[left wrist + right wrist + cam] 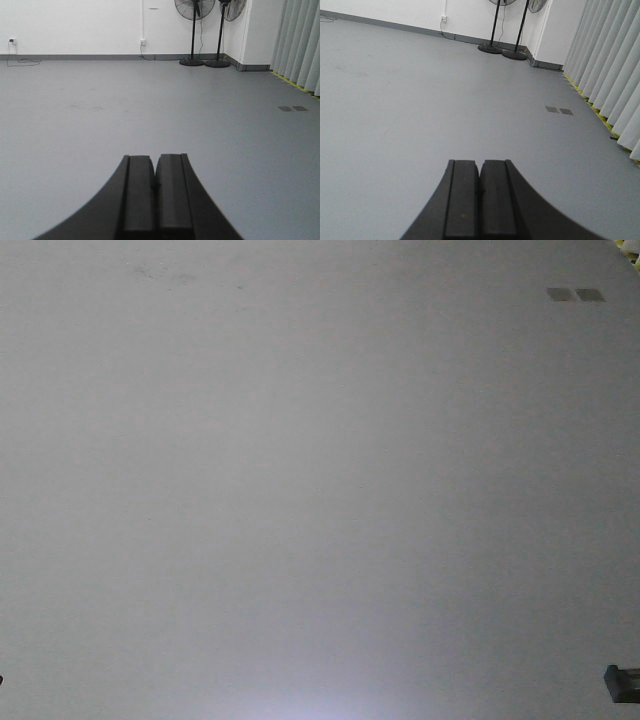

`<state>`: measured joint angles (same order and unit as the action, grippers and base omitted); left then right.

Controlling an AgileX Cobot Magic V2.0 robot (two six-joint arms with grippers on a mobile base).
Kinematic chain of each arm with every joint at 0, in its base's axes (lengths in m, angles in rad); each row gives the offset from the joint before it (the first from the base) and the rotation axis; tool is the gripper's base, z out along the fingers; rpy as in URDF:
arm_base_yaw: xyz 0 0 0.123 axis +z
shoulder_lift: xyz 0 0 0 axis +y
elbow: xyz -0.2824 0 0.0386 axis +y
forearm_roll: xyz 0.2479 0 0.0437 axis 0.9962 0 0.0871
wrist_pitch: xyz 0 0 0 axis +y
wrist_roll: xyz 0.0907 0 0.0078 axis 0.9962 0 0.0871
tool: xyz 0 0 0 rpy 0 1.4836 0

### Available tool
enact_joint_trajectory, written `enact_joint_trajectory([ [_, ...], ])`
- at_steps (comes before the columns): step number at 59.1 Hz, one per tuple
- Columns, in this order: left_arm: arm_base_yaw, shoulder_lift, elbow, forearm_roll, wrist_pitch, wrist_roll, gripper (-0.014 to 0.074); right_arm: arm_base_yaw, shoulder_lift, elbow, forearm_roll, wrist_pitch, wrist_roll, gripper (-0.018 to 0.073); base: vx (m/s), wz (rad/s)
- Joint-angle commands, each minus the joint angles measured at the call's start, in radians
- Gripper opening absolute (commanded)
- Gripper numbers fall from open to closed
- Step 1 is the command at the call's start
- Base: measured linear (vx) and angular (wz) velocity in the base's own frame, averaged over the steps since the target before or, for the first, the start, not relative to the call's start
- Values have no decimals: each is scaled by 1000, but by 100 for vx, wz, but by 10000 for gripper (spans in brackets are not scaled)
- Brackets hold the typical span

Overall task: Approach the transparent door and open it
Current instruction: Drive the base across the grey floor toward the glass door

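Observation:
The transparent door is out of view in every frame. My left gripper [155,159] is shut, its two black pads pressed together with nothing between them, held low over bare grey floor. My right gripper [480,163] is likewise shut and empty above the same floor. The front view shows only grey floor [300,490], with a dark piece of the robot [622,682] at the lower right edge.
Two black pedestal fans [193,30] [220,35] stand by the white far wall [75,25]. Pale grey curtains [610,70] hang along the right side, above a yellow floor strip [590,102]. Two small dark floor plates [558,110] [575,295] lie near the curtains.

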<state>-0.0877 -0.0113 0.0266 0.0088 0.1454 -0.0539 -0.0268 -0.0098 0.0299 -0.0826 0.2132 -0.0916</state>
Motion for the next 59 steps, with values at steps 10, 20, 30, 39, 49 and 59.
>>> enact_joint_trajectory([
  [10, -3, -3, 29, -9, -84, -7, -6, -4, -15, 15, -9, -83, -2, -8, 0, 0],
  [20, -3, -3, 29, -9, -84, -7, -6, -4, -15, 15, -9, -83, -2, -8, 0, -1],
  [30, -3, -3, 29, -9, -84, -7, -6, -4, -15, 15, -9, -83, -2, -8, 0, 0],
  [39, -3, -3, 29, -9, -84, -7, -6, -4, -15, 15, -9, -83, -2, -8, 1, 0],
  [49, -3, -3, 29, -9, -84, -7, -6, -4, -15, 15, -9, -83, -2, -8, 4, 2],
  [59, -3, -3, 29, -9, -84, -7, -6, -4, -15, 15, -9, -83, -2, -8, 9, 2],
])
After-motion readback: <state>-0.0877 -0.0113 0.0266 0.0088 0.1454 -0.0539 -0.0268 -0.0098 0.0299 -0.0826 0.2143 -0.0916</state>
